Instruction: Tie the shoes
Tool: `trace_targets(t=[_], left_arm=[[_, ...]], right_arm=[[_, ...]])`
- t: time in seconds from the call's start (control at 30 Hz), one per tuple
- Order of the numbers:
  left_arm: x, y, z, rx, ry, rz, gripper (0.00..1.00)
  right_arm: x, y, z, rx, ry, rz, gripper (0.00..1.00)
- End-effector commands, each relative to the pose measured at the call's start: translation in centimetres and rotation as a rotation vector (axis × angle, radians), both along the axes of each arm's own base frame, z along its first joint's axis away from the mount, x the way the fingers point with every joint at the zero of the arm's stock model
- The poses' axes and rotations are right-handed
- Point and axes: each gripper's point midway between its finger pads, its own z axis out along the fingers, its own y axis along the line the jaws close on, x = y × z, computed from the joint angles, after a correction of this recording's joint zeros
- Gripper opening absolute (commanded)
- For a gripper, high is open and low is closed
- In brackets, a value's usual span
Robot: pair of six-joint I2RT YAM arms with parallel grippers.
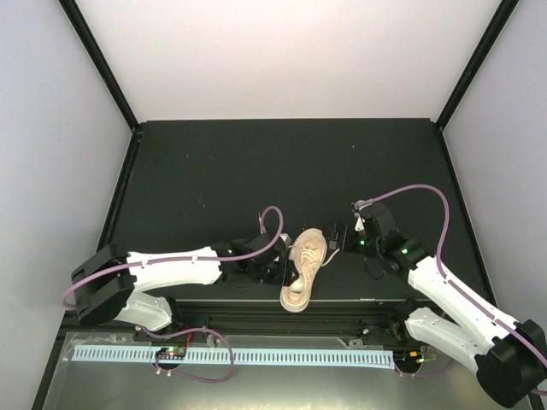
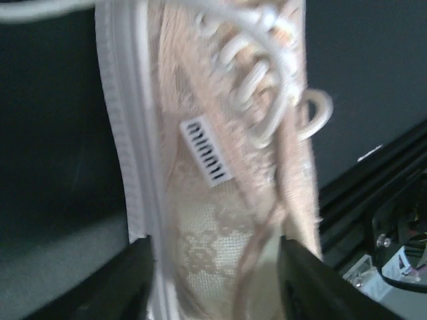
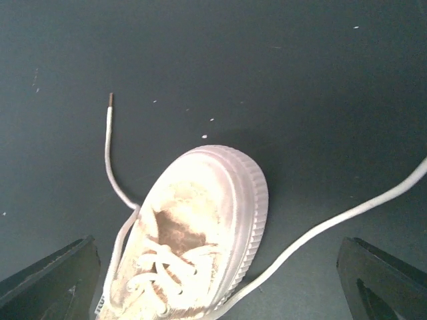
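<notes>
The pale beige-pink sneaker (image 1: pixel 299 289) lies near the table's front edge, between the two arms. In the left wrist view its laced upper fills the frame, with the cream laces (image 2: pixel 257 100) close up at the top. My left gripper (image 1: pixel 285 272) is open, and its fingers (image 2: pixel 127 287) stand on either side of the shoe's heel part. My right gripper (image 1: pixel 336 239) is open wide and empty, just above the toe cap (image 3: pixel 220 193). One loose lace (image 3: pixel 110 160) trails left and another lace (image 3: pixel 347 213) trails right.
The dark table (image 1: pixel 256 171) is walled by pale panels at the back and sides. Black rails (image 1: pixel 342 312) run along the front edge, right in front of the shoe, and also show in the left wrist view (image 2: pixel 373 200).
</notes>
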Motion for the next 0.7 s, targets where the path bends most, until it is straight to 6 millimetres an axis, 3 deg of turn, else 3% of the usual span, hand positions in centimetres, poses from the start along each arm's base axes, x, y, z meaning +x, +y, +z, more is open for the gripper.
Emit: trace_targets(t=[0.0,0.2,0.3,0.47,0.67], left_arm=[[1.8,-0.4,3.6,-0.103,-0.097,0.079,0.63],[4.2,2.4,6.9,-0.035,-0.278,0.013,0.85],[6.1,4.9,7.8,0.006,-0.311,-0.018,0.9],[10.6,11.4,9.9,0.05,-0.383,0.053,0.97],[14.8,19.6,11.3,0.056,-0.441,0.25,0.99]], right_arm=[[0.1,1.5,2.1,0.006,-0.068,0.11,1.0],[1.1,2.8,4.5,0.004,-0.117,0.177,0.99],[1.7,4.6,5.2,0.045,-0.117,0.217,0.82],[2.6,8.0,4.5,-0.03,-0.083,0.275,0.77],[3.8,12.8,1.7,-0.142,-0.02,0.323,0.75]])
